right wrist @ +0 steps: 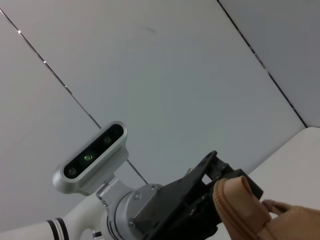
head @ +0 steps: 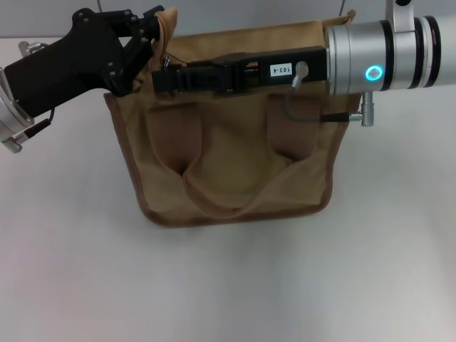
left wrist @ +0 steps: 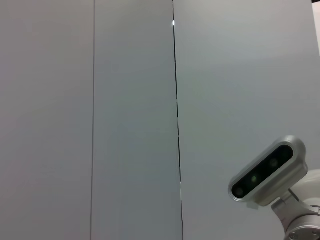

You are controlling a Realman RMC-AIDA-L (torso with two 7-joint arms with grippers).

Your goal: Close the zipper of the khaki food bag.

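Note:
The khaki food bag (head: 235, 157) stands on the white table, its two handle straps hanging down its front. My left gripper (head: 158, 34) is at the bag's top left corner, shut on a fold of tan fabric there. The right wrist view shows that gripper (right wrist: 222, 182) pinching the bag's corner (right wrist: 240, 207). My right gripper (head: 161, 75) reaches in from the right along the bag's top and covers the zipper line. Its fingers are half open at the left end, by a small silver piece, the zipper slider (head: 165, 63).
The white table (head: 228, 285) lies in front of and beside the bag. A grey panelled wall (left wrist: 125, 120) stands behind. The other arm's wrist camera (left wrist: 267, 172) shows in each wrist view (right wrist: 92, 157). A cable (head: 306, 117) loops below the right wrist.

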